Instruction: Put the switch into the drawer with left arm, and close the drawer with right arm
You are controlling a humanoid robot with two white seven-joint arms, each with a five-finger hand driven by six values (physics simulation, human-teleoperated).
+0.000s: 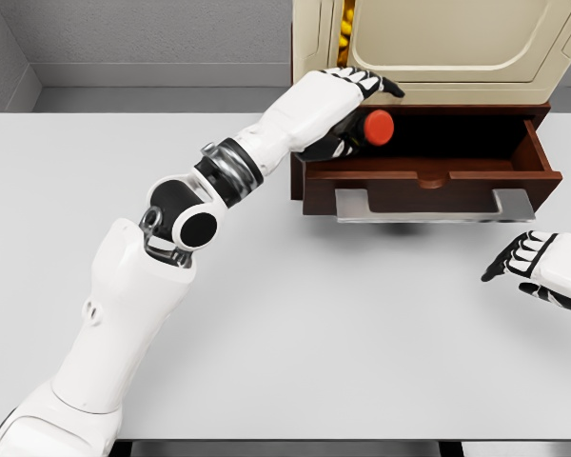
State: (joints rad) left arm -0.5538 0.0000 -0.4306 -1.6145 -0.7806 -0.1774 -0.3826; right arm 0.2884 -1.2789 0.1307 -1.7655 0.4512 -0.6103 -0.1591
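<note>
My left hand (347, 119) reaches over the left end of the open dark wooden drawer (428, 176), its fingers curled on the switch (378, 127), whose red round button shows just past the fingertips. The switch hangs above the drawer's inside. The drawer is pulled out from the cream cabinet (438, 48) and has a grey metal handle (433, 207) on its front. My right hand (538, 267) hovers above the table at the right edge, below and right of the drawer, fingers relaxed and holding nothing.
The white table (295, 324) spreads out in front of the cabinet. Something yellow (344, 33) shows inside the cabinet's left side. A grey wall runs behind.
</note>
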